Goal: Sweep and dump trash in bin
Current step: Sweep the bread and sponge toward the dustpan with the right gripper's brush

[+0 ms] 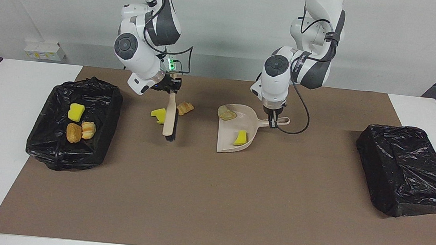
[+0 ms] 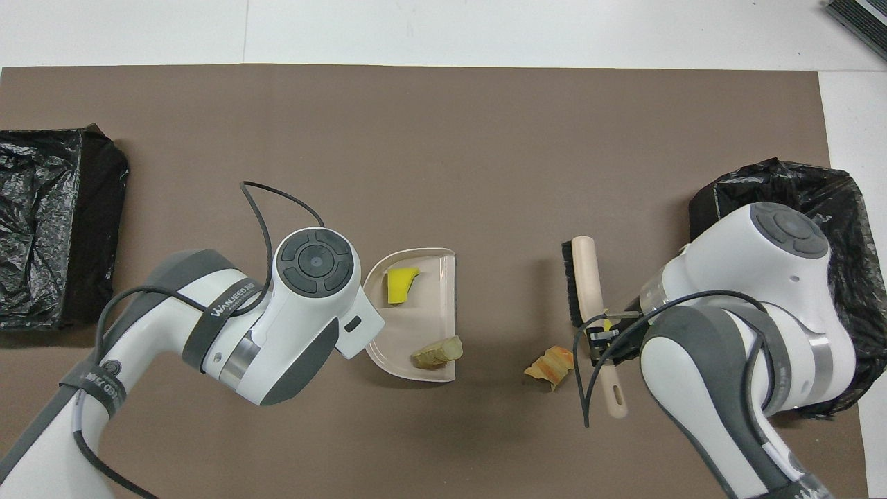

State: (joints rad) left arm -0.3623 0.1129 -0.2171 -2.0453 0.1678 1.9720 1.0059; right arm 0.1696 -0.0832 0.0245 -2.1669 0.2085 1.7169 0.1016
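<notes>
- Facing view: the trash lies in three groups. Two scraps sit in the dustpan: a yellow sponge chunk and a bread piece. Two lie on the mat either side of the brush: a sponge chunk toward the right arm's end and a croissant piece toward the dustpan. Three scraps already rest in the bin at the right arm's end of the bench.
- Right gripper: jaws clamped on the brush handle, brush held above the mat, bristles facing the dustpan side. Judged purpose: to push the two loose scraps toward the dustpan mouth.
- Left gripper: jaws clamped on the dustpan handle. The pan lies flat with its open edge facing the brush, judged as placed to receive the sweep.
- A second bagged bin stands at the left arm's end; no trash shows on it.
- Overhead view: the right arm hides most of the bin at its end and the three scraps inside, and the left arm covers the dustpan handle. The mat sponge chunk shows only as a yellow sliver at the gripper.
- Overhead view, gain: the gap between croissant piece and pan edge reads plainly.
</notes>
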